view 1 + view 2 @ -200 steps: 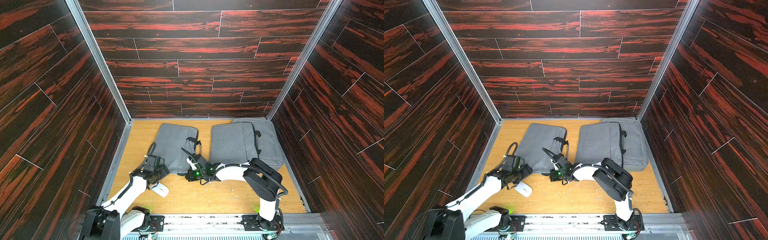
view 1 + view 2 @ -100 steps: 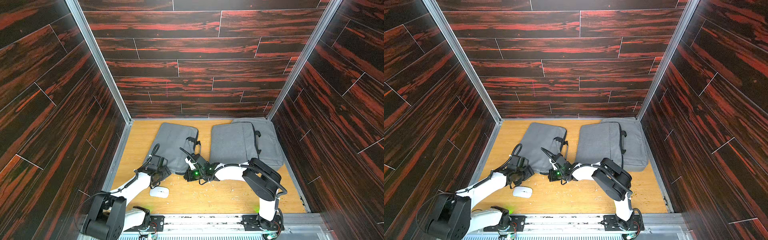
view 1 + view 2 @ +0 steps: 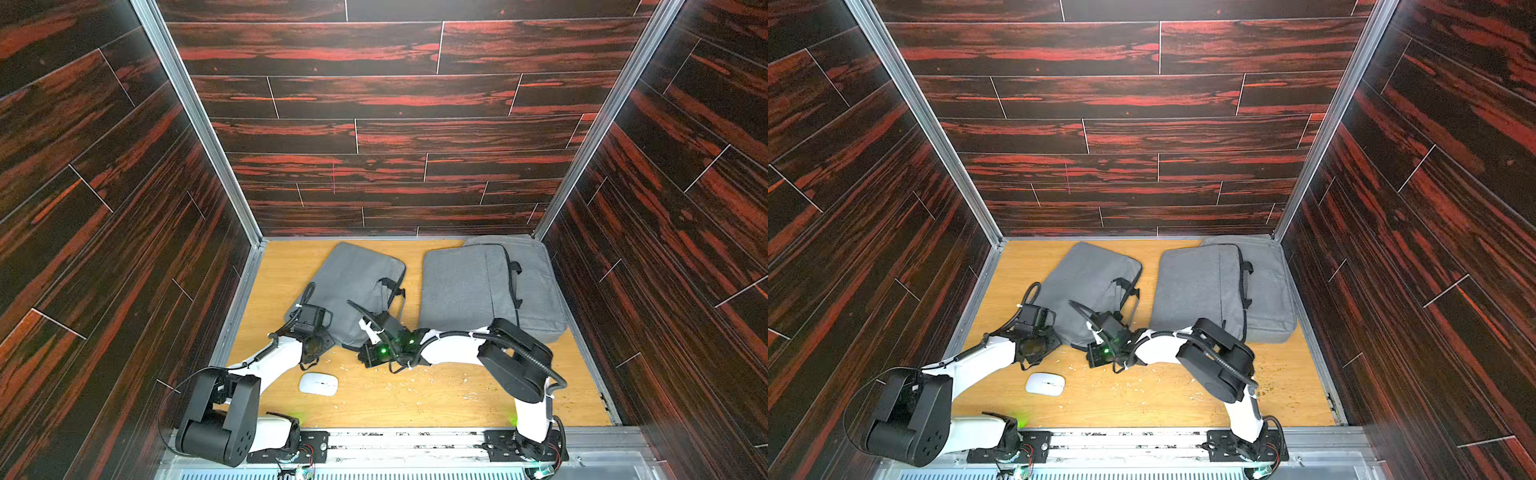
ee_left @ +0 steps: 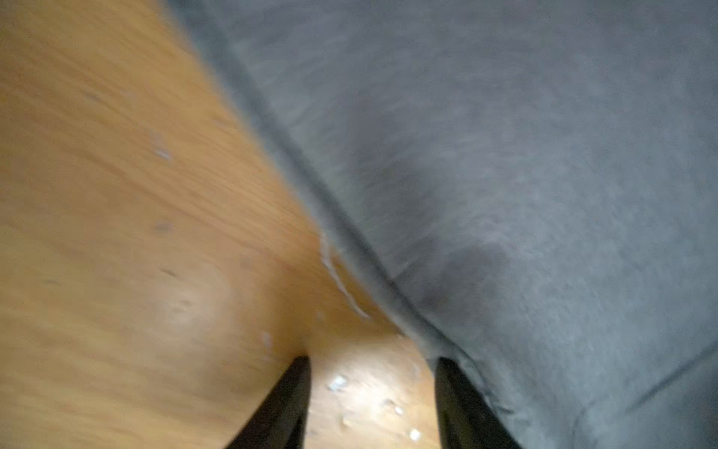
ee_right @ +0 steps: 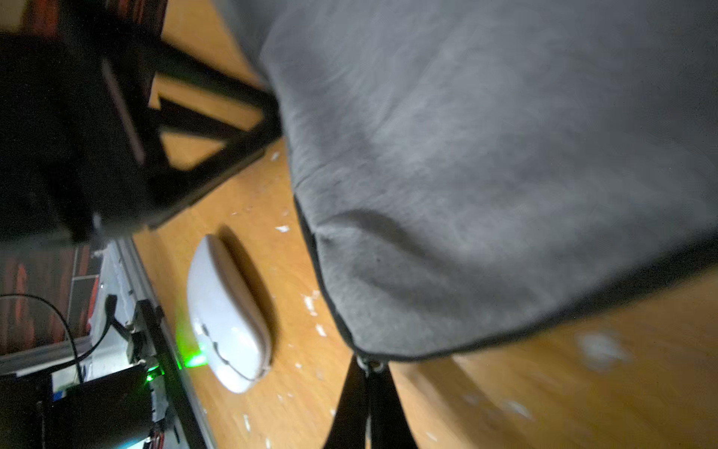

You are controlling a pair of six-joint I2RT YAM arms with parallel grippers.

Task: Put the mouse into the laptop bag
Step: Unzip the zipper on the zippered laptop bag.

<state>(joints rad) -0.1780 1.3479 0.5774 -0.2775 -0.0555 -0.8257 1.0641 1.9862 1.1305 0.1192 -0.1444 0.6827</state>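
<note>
between the left gripper's (image 4: 373, 360) fingers (image 4: 289, 404) i see only bare table (image 4: 116, 194), and the wood ahead of one finger is open. the other finger sits against the edge of the laptop bag (image 4: 544, 194), whose grey bulk walls off that side. the mouse (image 3: 318, 383) lies apart from those fingers, toward the base, with open wood around it. the right gripper (image 5: 368, 367), pinched on the bag's corner, blocks passage there.
</note>
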